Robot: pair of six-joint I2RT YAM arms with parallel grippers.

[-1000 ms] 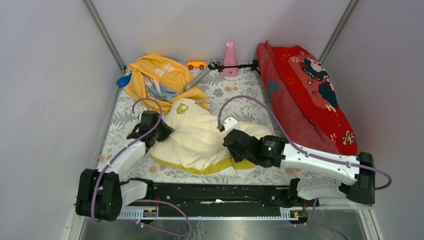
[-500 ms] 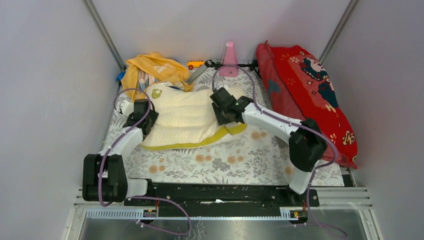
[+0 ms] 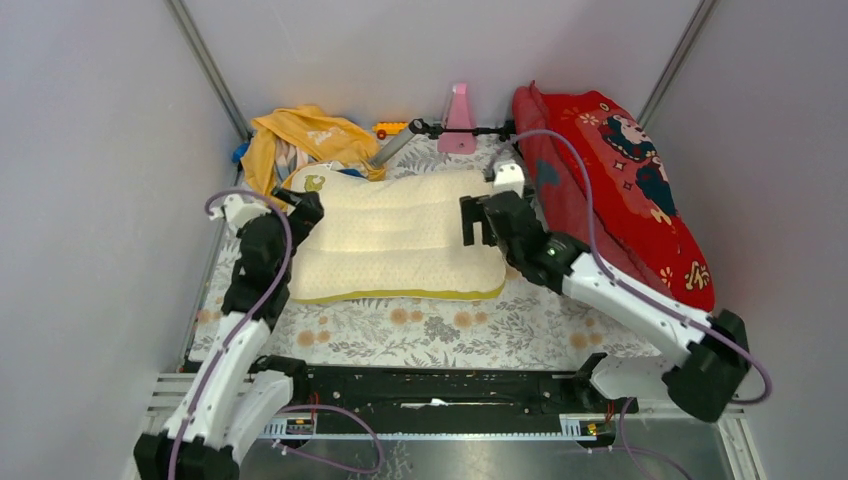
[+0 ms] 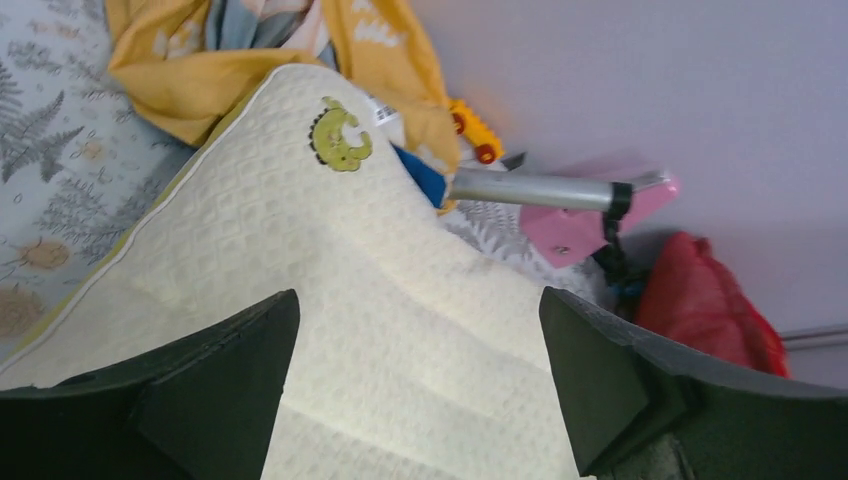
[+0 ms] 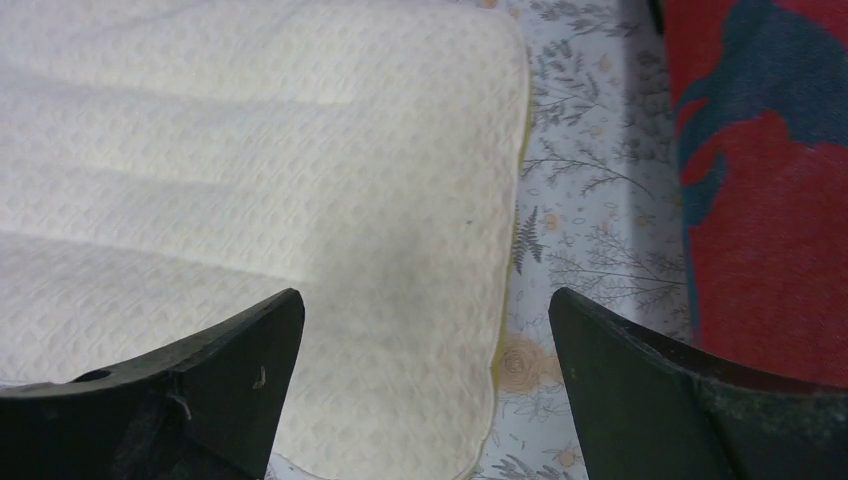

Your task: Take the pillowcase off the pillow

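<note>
The cream-white quilted pillow lies flat on the table's middle, bare, with a yellow-green band along its near edge and a green mark at its far left corner. The orange-yellow pillowcase is bunched at the back left, touching that corner. My left gripper stands open over the pillow's left end, and in the left wrist view the pillow fills the gap at the gripper. My right gripper is open above the right end; the right wrist view shows the pillow's edge under the gripper.
A red patterned cushion leans along the right wall, close to my right arm. At the back stand a pink object, a grey tube and a small orange toy car. Walls close in on three sides.
Both grippers have opened and let go of the pillow. The pillow has moved back from the near edge and now lies flat. Both arms have reached farther back.
</note>
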